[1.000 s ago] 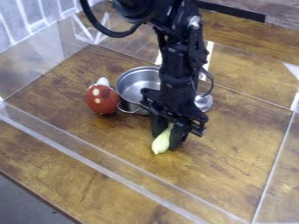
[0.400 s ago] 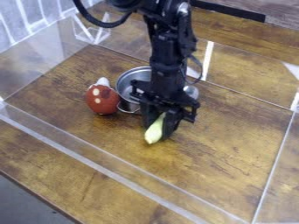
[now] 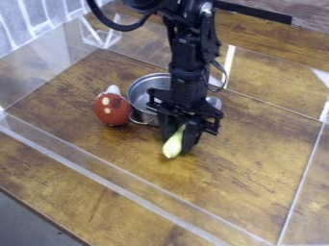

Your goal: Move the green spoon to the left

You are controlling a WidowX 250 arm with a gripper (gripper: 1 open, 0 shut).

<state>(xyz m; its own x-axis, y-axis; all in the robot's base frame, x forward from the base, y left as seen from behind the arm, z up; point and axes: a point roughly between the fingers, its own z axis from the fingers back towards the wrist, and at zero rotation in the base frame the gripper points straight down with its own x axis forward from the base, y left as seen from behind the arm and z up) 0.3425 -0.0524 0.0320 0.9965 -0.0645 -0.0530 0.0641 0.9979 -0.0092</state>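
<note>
The green spoon (image 3: 175,145) shows its thick yellow-green handle end, low over the wooden table just in front of the steel pot. My gripper (image 3: 186,133) points straight down and is shut on the green spoon's upper part, which its black fingers cover. The spoon's silver bowl is partly hidden behind the gripper.
A round steel pot (image 3: 156,93) stands right behind the gripper. A red ball-shaped object (image 3: 113,110) lies to the pot's left. Clear plastic walls (image 3: 115,183) ring the wooden table (image 3: 77,106).
The gripper and the spoon shifted slightly left from a second ago, then held almost still. The grip stayed shut on the spoon throughout.
</note>
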